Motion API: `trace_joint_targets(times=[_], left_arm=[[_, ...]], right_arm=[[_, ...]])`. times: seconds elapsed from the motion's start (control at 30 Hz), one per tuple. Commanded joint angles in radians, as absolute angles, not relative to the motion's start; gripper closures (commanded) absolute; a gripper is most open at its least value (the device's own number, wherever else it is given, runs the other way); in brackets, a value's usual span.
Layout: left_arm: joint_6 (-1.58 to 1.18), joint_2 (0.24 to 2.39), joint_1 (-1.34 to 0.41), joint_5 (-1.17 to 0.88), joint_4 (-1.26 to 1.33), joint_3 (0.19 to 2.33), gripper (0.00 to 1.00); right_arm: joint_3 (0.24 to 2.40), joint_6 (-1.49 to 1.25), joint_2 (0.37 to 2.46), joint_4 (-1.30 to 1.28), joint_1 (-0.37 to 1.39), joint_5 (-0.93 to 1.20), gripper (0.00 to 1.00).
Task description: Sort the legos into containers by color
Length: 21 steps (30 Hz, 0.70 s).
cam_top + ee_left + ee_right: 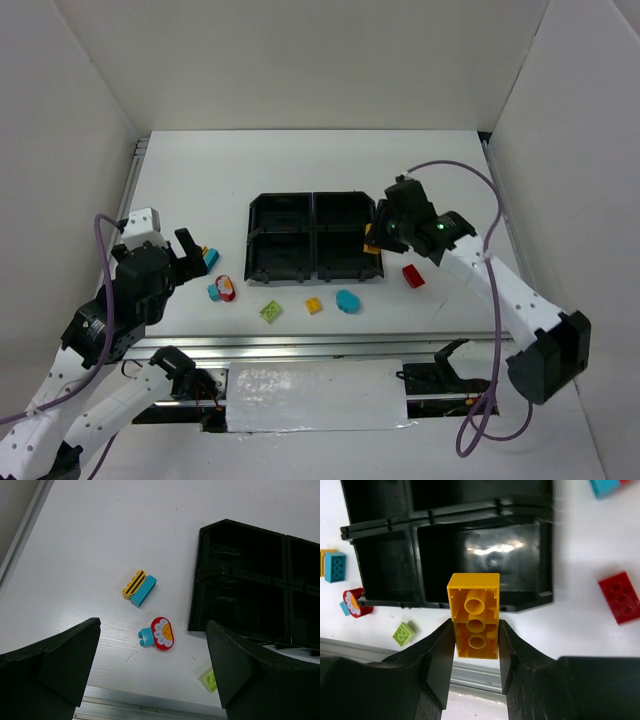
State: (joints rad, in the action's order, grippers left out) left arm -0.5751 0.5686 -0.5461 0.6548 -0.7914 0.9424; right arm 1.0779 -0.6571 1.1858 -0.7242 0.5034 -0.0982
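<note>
From above: black tray (313, 236) mid-bench, its four compartments apparently bare, though hard to be sure against such dark plastic. Loose on the bench (300, 165) around it: red brick (413, 275) just right of the tray's near right corner; cyan rounded piece (347, 300), small orange brick (314, 306) and lime green brick (271, 311) in a row along the tray's near side; red flower piece (226, 289) with a cyan stub (214, 291), and a yellow-and-cyan pair (209, 258), off to the left. A fleck of yellow-orange brick (369, 243) showing under the right wrist at the tray's right edge. From the left wrist: left fingers (55, 665) spread wide, nothing between them, hanging above the flower piece and the pair, touching neither. From the right wrist: right fingers (437, 665) clamped on the yellow-orange brick's two long sides, its hollow underside toward the camera, raised clear of the tray and in line with the near rim of the near right compartment, that compartment's floor shiny and bare. One more cyan piece (604, 486) cut off at the far right corner of the frame. Judged overall: barely begun. No brick seen delivered, one in hand and not yet released, every other visible brick lying on the bench, all four colours yet to be placed.
</note>
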Motion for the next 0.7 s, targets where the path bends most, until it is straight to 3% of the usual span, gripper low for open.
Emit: trace_joint_targets(times=[0.0,0.23,0.4,0.43,0.67], left_arm=[[-0.558,0.591,-0.543,0.67,-0.765,0.942,0.01],[-0.555,0.595,-0.543,0.673,-0.759,0.939,0.0],[-0.555,0.607,-0.543,0.672,-0.758,0.94,0.0],[-0.555,0.614,-0.542,0.672,-0.758,0.94,0.01],[-0.555,0.62,-0.543,0.673,-0.759,0.942,0.01]], right_arm=[[1.204,-0.597,1.348,-0.758,0.554,-0.122,0.97],[1.344,-0.588,1.538,-0.749,0.6,-0.146,0.85],[1.385,-0.575,1.615,-0.739,0.607,-0.143,0.57],[1.397,-0.572,1.62,-0.741,0.612,-0.147,0.46],[1.468,-0.555,1.629,-0.776,0.627,-0.176,0.29]])
